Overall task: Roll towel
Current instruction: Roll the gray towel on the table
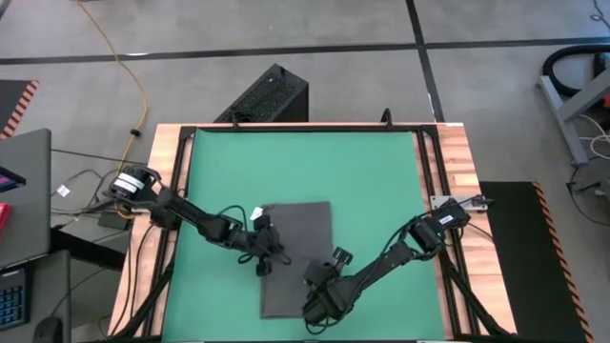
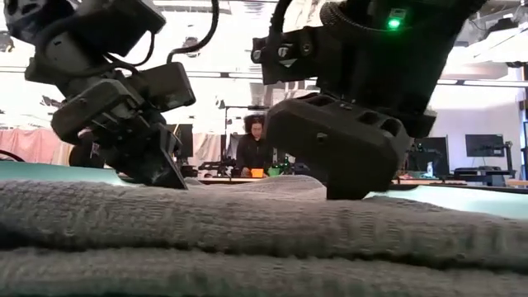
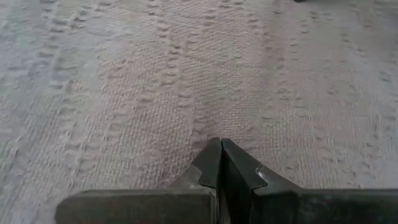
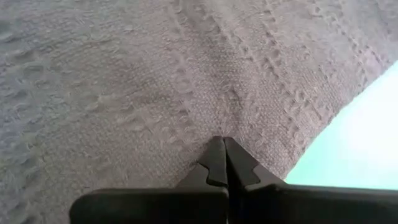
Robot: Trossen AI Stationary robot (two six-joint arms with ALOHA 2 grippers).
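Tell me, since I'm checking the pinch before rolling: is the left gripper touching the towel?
Touching. The left wrist view shows the left gripper shut with its tips pressed into the towel, the cloth puckering around them.

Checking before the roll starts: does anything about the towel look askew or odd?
Nothing stands out. The towel lies flat on the green mat, slightly skewed, both end effectors, left and right, pressed shut onto it.

Two dark arms, one green light
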